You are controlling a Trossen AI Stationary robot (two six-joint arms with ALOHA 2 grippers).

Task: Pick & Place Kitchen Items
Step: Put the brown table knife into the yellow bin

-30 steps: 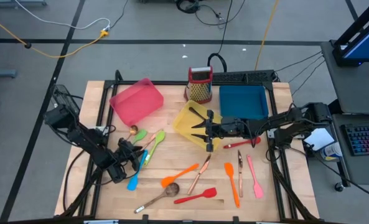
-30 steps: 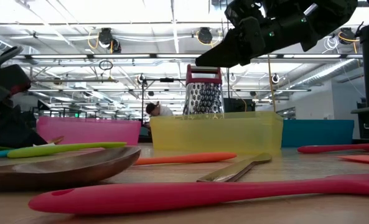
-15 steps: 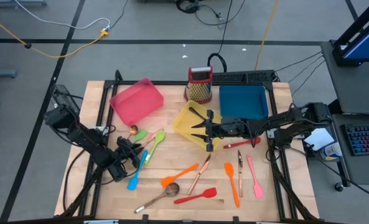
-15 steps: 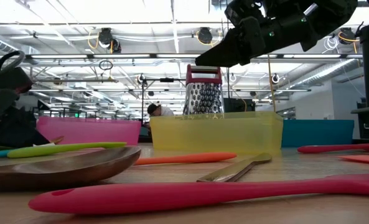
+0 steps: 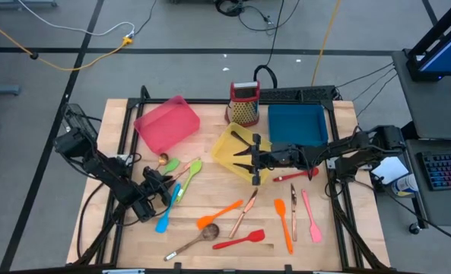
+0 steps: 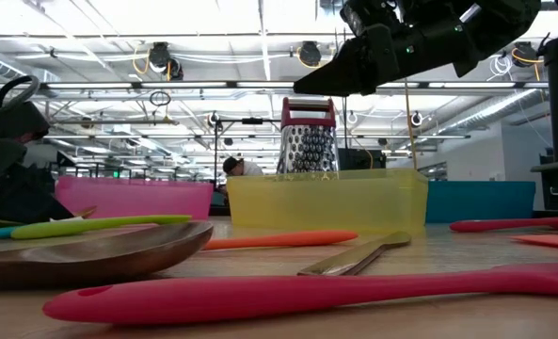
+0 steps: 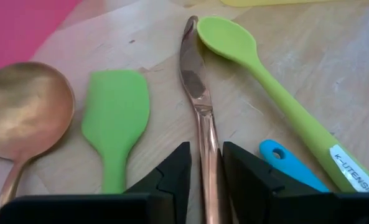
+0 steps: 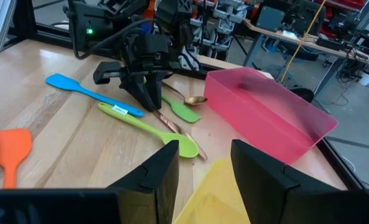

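While our left pincer [image 7: 204, 180] straddles the copper knife [image 7: 200, 106] beside the green spoon [image 7: 277, 99] to lift it by its handle, its fingers have narrowed since a second ago. Beyond that spoon, our right pincer [image 8: 203, 168] hangs spread and empty over the yellow tray [image 5: 227, 148], unmoved.

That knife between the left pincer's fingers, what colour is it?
Shiny copper-coloured metal knife, clearest in the left wrist view.

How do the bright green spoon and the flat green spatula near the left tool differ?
The long lime-green silicone spoon has an oval bowl; the darker green silicone spatula has a flat, squared blade. The spoon's handle bears a white label; the spatula shows none. Both lie flat on the wooden table, flanking a copper-coloured knife.
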